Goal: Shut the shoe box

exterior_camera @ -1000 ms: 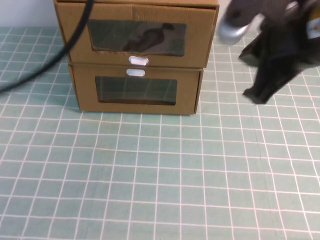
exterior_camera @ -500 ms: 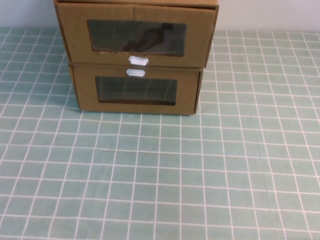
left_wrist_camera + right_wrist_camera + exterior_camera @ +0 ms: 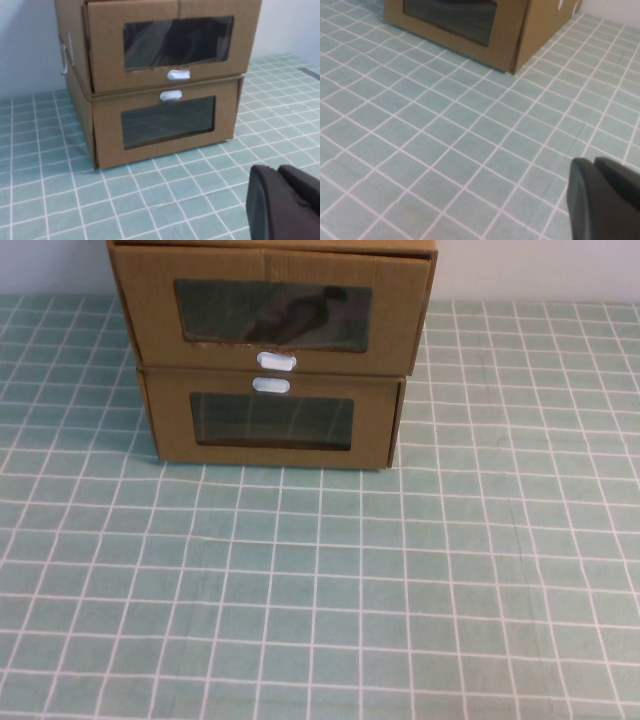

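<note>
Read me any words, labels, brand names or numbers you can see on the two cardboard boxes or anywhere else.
None: no readable text on the shoe box, the lower box or the tiled table.
The white tabs are blank.
Left gripper and right gripper bear no markings.

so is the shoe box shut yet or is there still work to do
Done: the shoe box, stacked on the lower box, has its drawer front about flush with its shell, so it looks closed. In hand: nothing; the left gripper and right gripper show only in their own wrist views, back from the boxes and touching nothing. Left: apparently nothing.
</note>
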Tool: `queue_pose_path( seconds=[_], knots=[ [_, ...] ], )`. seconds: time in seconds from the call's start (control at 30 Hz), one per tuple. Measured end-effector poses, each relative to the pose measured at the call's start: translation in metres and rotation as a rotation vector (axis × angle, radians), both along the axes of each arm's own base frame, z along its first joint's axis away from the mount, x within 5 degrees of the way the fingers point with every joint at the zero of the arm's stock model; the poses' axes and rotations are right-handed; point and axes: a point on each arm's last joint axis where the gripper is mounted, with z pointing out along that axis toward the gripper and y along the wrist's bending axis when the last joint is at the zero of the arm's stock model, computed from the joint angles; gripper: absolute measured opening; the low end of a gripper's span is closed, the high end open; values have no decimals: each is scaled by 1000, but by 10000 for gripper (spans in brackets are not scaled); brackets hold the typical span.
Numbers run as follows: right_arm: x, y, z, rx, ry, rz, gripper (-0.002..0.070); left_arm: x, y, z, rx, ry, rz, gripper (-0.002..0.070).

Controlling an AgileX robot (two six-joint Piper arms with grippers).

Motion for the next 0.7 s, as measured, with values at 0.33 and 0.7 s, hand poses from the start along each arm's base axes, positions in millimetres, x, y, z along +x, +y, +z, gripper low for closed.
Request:
queue_pose_path(
  seconds=[0.33, 0.7],
  knots=[
    [-2, 0, -2, 24, 19, 2, -14, 7, 0, -17, 4, 34, 16, -5],
    [-2, 0, -2, 30, 24, 4, -14, 7, 0, -19, 7, 45, 12, -5]
  ],
)
